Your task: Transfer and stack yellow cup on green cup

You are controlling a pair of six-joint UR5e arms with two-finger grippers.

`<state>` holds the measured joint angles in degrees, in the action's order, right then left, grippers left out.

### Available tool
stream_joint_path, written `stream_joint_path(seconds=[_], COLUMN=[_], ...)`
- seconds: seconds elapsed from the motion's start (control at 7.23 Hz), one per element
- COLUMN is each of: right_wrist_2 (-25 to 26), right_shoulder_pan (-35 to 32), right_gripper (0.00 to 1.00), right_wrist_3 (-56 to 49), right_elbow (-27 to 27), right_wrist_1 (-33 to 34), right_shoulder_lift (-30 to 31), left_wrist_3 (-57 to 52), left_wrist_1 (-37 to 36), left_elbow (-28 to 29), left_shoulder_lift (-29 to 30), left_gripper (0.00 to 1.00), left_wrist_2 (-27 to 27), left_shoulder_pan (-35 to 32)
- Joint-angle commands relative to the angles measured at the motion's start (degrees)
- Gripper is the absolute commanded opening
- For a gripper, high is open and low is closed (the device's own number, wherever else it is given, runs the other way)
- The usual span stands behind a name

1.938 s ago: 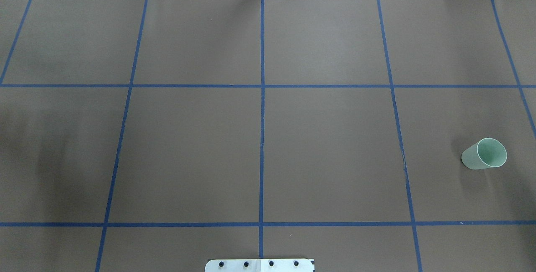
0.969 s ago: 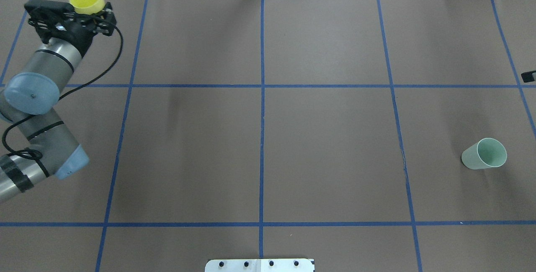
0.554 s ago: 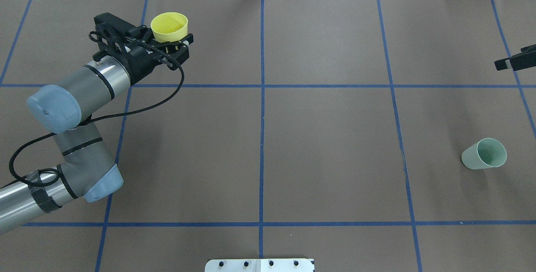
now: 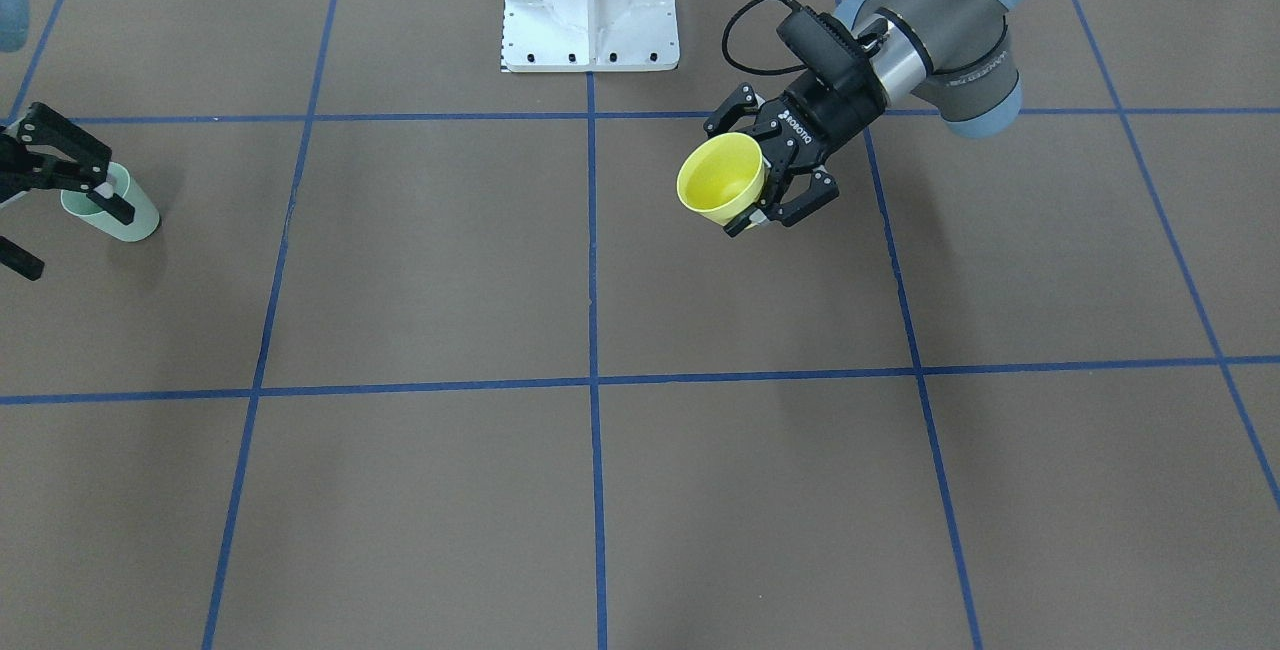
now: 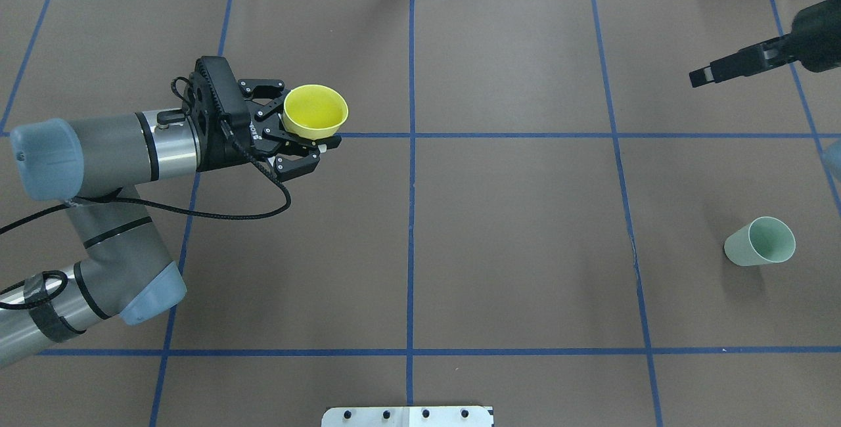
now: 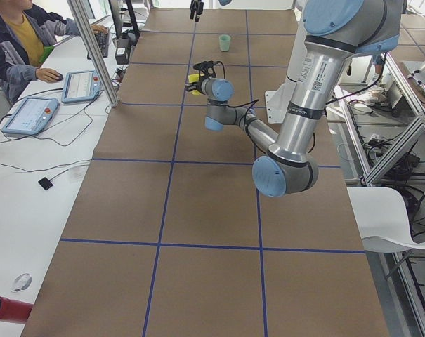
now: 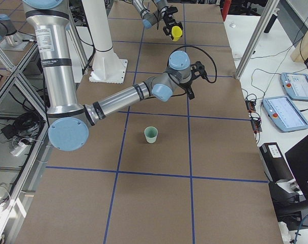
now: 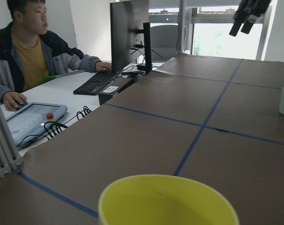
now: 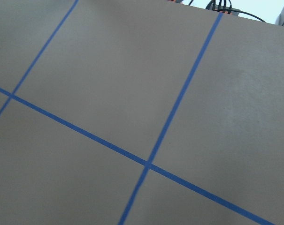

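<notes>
My left gripper [image 5: 303, 126] is shut on the bright yellow cup [image 5: 315, 112] and holds it mouth-up in the air over the table's left half. The cup also shows in the front view [image 4: 718, 180] and fills the bottom of the left wrist view [image 8: 167, 202]. The pale green cup [image 5: 760, 242] stands upright on the table at the right in the overhead view, at the left in the front view [image 4: 130, 217]. My right gripper [image 4: 80, 244] is open and empty, raised in the air. In the overhead view it [image 5: 706, 76] is well beyond the green cup.
Blue tape lines divide the brown table cover [image 5: 512, 236] into squares. The robot's white base plate [image 4: 590, 0] sits at the near middle edge. An operator [image 6: 15, 35] sits at a desk with a monitor and tablets beyond the far edge.
My left arm has swung in from the far left corner toward the middle, carrying the yellow cup. My right gripper has come in from the right edge. The green cup has not moved.
</notes>
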<state>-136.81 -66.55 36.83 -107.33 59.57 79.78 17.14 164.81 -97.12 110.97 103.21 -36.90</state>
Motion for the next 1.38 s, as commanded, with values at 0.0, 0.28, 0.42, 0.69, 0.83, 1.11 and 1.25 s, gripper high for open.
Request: stream_joint_path(seconds=[0.0, 0.28, 0.42, 0.69, 0.83, 1.11, 1.25], right_wrist_2=[0.7, 2.1, 5.6, 13.3, 14.3, 15.3, 15.2], right_shoulder_pan=[7.3, 14.7, 18.8, 26.6, 28.7, 32.0, 32.6], right_gripper=[1.00, 1.00, 1.00, 0.99, 0.99, 0.99, 0.99], right_wrist_3=[18.3, 32.9, 38.5, 42.4, 43.8, 43.5, 43.0], right_elbow=[0.2, 0.2, 0.0, -0.4, -0.4, 0.0, 0.1], right_wrist_1=[0.5, 1.0, 1.9, 16.2, 17.8, 17.9, 17.7], right_shoulder_lift=[-8.6, -16.9, -20.2, -28.8, -29.8, -31.0, -31.3], left_wrist_3=[-1.5, -1.5, -1.4, -1.0, -1.0, -0.9, -0.7], left_wrist_1=[0.2, 0.4, 0.4, 0.5, 0.6, 4.1, 5.5], left_elbow=[-1.5, -1.3, -0.9, -0.8, -0.7, -0.5, -0.4], left_shoulder_lift=[-0.8, -0.9, -0.8, -0.8, -0.8, -0.8, -0.8], left_gripper=[0.25, 0.25, 0.25, 0.25, 0.25, 0.29, 0.30], left_wrist_2=[10.1, 9.9, 9.9, 9.8, 9.8, 9.8, 9.2], left_shoulder_pan=[-0.2, 0.3, 0.4, 0.5, 0.5, 0.7, 0.7])
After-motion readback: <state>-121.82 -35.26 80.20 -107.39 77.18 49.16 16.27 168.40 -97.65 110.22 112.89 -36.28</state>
